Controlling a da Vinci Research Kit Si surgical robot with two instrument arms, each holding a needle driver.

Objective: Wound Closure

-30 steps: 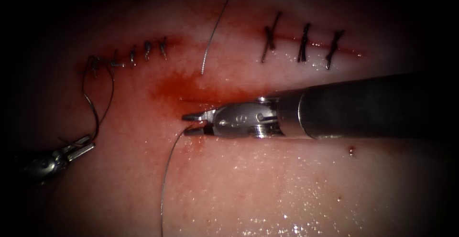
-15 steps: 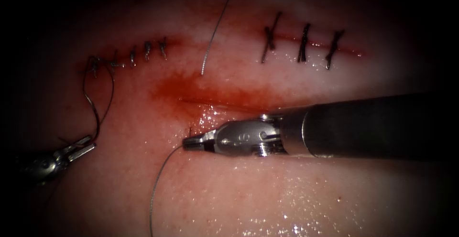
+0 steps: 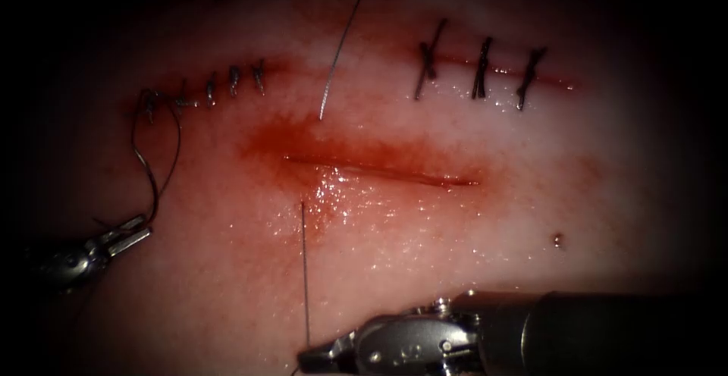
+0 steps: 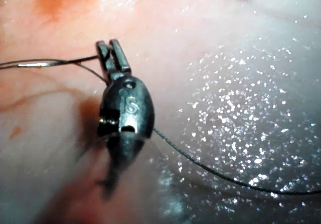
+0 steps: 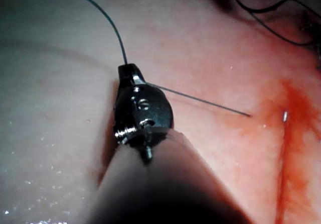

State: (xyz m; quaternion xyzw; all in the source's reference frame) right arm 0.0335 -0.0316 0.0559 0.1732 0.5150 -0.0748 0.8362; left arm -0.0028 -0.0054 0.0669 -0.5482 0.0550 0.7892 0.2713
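At far left, the left end effector (image 3: 136, 232) is open at a slack strand (image 3: 155, 186) that loops up to the stitched row. Just below the cut's left end, the thread (image 3: 304, 270) leaves the tissue (image 3: 493, 270) and runs taut to the right end effector (image 3: 311, 359), which is clamped on it after dropping away from the cut (image 3: 379, 170) over the last second, pulling thread through. I cannot tell where the needle lies. Done well, the pull stays in line with the exit point, slow and even, so the wet tissue neither tents nor tears.
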